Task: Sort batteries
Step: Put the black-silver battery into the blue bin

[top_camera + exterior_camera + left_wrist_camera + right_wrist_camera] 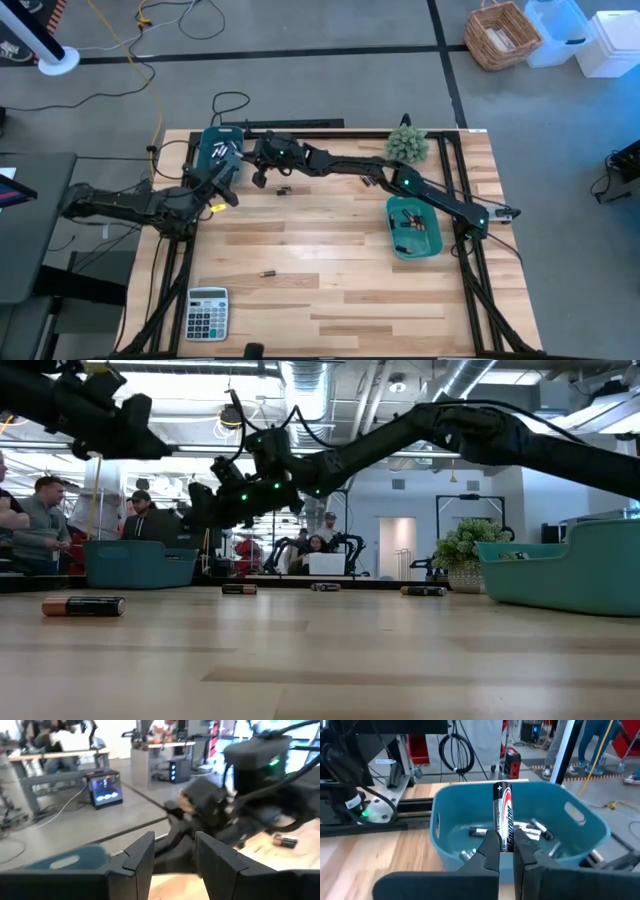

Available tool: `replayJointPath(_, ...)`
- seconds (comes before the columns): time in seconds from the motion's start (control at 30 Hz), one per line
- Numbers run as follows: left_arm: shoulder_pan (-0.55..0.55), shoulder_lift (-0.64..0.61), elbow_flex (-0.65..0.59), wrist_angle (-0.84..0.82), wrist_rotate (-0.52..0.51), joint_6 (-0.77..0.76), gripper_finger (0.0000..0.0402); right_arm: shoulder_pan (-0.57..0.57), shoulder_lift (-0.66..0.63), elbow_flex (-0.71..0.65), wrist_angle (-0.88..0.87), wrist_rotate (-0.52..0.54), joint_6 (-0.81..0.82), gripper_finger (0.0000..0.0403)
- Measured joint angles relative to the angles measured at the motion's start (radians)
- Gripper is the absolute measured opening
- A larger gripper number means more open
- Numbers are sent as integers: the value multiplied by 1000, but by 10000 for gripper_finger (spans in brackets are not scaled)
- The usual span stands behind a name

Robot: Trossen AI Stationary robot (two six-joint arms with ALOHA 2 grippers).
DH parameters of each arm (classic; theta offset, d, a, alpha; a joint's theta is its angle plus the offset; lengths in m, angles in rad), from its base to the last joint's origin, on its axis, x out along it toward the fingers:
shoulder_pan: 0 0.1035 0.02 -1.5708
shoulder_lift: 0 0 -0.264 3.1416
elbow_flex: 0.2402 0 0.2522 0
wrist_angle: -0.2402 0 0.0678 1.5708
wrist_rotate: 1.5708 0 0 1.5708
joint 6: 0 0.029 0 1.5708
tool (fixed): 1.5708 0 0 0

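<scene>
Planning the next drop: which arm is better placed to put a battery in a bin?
Right. The right gripper holds a battery upright at the teal bin; the left gripper is open and empty.

Robotics lab / open-plan workshop. Wooden worktop [330, 260] on a black frame, standing on grey concrete floor [300, 90] marked with dark tape lines. Exposed ducts and pipes [300, 375] on the ceiling. People [40, 510] standing at the far left, more at desks [55, 757] farther back. Another robot arm rig [345, 545] stands at the far wall. Yellow cable [135, 45] and black cable trail across the floor. Wicker basket [503, 35] and white bins [585, 35] sit on the floor beyond the table.
</scene>
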Motion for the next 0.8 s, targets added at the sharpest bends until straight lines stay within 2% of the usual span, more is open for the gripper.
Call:
replayJointPath(0.5, 120, 15, -1, -91, 8, -114, 138, -1, 14, 16, 76, -1, 24, 17)
replayJointPath(0.8, 228, 140, -1, -54, 10, -130, 138, 1, 14, 16, 73, 0, 17, 17)
